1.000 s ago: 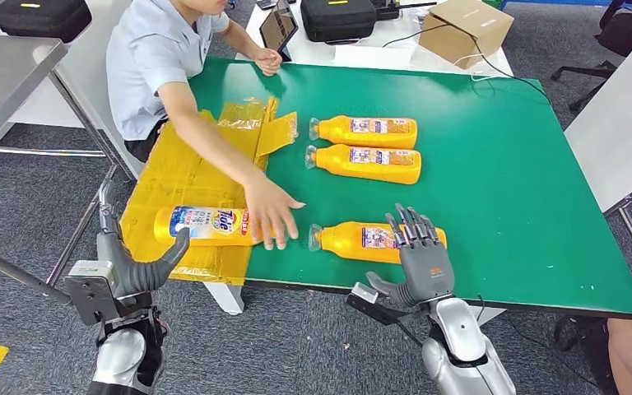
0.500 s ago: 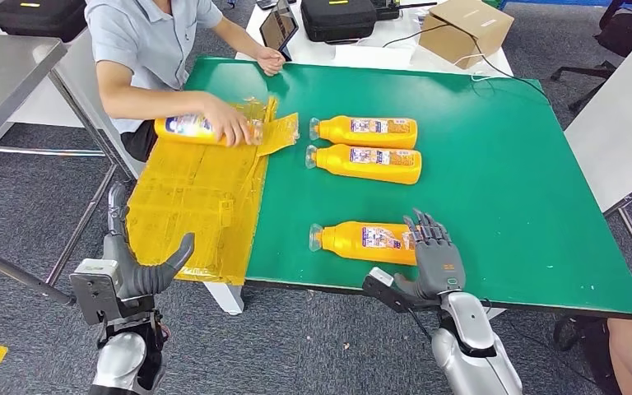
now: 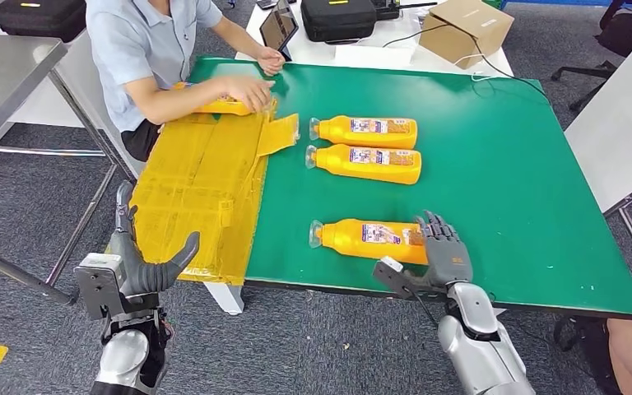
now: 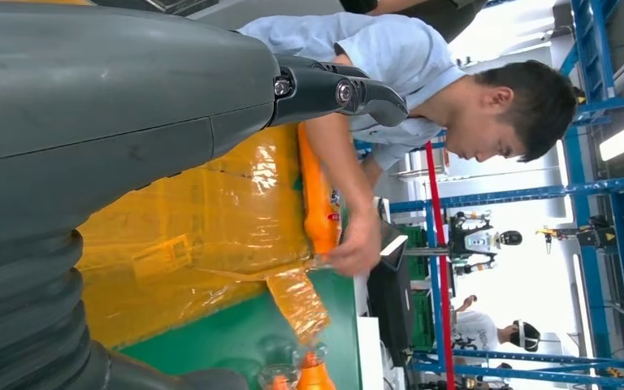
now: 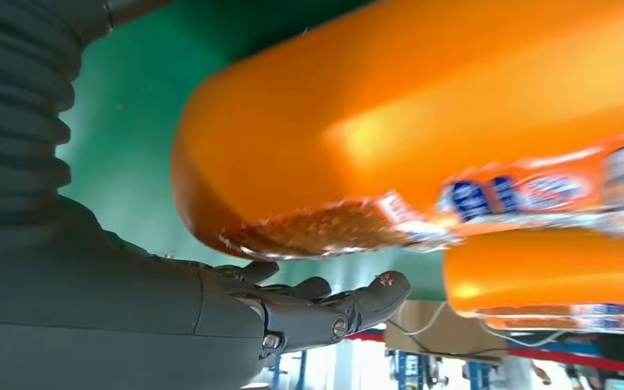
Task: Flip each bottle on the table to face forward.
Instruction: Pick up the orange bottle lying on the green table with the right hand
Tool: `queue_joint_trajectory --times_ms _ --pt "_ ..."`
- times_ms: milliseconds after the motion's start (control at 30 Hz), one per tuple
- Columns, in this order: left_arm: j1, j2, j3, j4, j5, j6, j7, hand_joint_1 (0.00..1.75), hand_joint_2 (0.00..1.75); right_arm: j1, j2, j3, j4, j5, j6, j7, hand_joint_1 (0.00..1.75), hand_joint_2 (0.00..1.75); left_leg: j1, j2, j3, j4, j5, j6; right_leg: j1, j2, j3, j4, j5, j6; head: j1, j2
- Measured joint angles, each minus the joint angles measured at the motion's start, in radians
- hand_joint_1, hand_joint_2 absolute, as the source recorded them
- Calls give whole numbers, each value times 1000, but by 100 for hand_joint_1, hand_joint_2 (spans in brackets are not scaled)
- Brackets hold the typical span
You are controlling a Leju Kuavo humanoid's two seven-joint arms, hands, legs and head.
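Observation:
Three orange bottles lie on their sides on the green table [image 3: 510, 189]: two at the back [image 3: 366, 130] [image 3: 364, 163] and one near the front edge [image 3: 362, 239]. My right hand [image 3: 443, 253] lies at the near bottle's base end with its fingers spread over it, not closed round it. In the right wrist view that bottle [image 5: 422, 122] looms just past my fingers [image 5: 333, 305]. My left hand [image 3: 144, 267] hangs open above the table's front left corner. A person holds a fourth bottle [image 3: 214, 104] at the far end of the yellow sheet [image 3: 197, 181].
The person in a light blue shirt [image 3: 144, 41] sits at the table's far left corner. A tablet [image 3: 278, 29], a black case [image 3: 337, 16] and a cardboard box [image 3: 465, 29] sit on the white table behind. A grey table [image 3: 4, 70] stands to the left.
The person lifted the labelled bottle off the near part of the yellow sheet and carried it to the far end. My right hand drew back along the near bottle toward its base.

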Motion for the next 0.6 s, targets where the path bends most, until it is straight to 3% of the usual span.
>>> queue_joint_trajectory --times_ms 467,533,600 --pt "-52 1 -24 48 17 -20 5 0 175 -181 -14 -18 249 55 -42 -45 1 175 -1 0 0 0 1 1 -1 0 1 0 1 1 0 0" --pt "-61 1 -28 57 20 -21 5 0 175 -202 -11 -18 279 57 -42 -51 23 175 -1 0 0 0 1 1 -1 0 1 0 1 1 0 0" --pt "-68 1 -30 63 21 -22 5 0 175 -216 -9 -18 302 55 -41 -59 90 175 0 0 0 0 1 1 -1 0 1 0 1 1 0 0"
